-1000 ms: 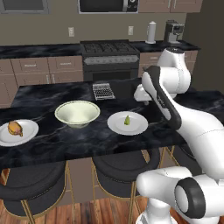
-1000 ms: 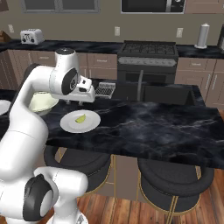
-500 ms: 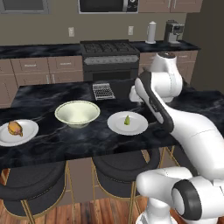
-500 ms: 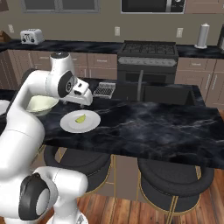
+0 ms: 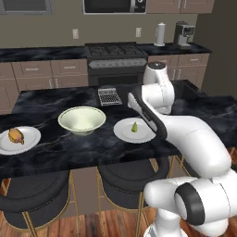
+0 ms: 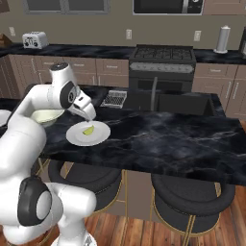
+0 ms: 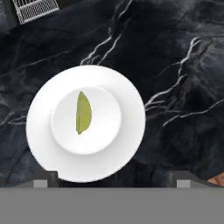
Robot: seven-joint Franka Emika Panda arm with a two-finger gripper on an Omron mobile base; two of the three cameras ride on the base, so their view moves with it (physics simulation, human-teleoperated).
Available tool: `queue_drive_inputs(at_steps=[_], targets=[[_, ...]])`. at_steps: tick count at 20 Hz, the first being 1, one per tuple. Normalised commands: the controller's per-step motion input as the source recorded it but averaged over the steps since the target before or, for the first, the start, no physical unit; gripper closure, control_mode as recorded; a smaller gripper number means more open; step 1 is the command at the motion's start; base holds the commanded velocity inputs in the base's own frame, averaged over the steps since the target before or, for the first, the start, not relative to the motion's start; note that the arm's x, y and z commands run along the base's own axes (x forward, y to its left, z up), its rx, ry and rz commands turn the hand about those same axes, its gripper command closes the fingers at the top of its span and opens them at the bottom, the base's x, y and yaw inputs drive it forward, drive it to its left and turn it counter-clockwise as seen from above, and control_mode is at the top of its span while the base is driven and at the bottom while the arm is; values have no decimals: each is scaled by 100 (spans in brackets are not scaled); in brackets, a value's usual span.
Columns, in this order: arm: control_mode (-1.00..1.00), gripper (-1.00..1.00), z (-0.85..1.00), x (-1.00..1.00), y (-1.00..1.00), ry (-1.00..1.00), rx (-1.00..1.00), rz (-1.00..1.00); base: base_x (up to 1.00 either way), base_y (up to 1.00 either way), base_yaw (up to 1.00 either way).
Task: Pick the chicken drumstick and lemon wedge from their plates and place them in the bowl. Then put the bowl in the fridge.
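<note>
A black marbled worktop [image 5: 69, 148] is seen before a stove [image 5: 115, 58] and brown cabinets [image 5: 41, 74]. The wedge [image 7: 82, 112] lies on a plate [image 7: 127, 131], the drumstick [image 5: 16, 135] on another plate [image 5: 32, 139], the bowl [image 5: 81, 119] between. The fingers [image 7: 179, 179] are spread wide, empty, above the wedge.

White plate [image 7: 127, 140] on dark marbled counter [image 7: 175, 65], left of centre in frame. Lemon wedge [image 7: 82, 112] lies in the plate's recessed middle, long axis running top to bottom, pointed at both ends, yellow-green. Small metal grille [image 7: 35, 8] at top left corner, well apart from plate. Two dark fingertips [image 7: 43, 178] at bottom, spread wide, plate's lower edge between them; nothing held.
</note>
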Motion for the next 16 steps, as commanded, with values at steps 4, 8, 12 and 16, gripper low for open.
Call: queue_drive_inputs(at_steps=[4, 8, 12, 16], targets=[[-100, -100, -25, 45, 0, 24, 8, -14, 0, 0, 0], [-100, -100, -26, 41, 1, 26, 10, -10, 0, 0, 0], [-100, -100, -29, 30, 9, 26, 5, -1, 0, 0, 0], [-100, -100, -30, 28, 11, 11, 0, 0, 0, 0, 0]])
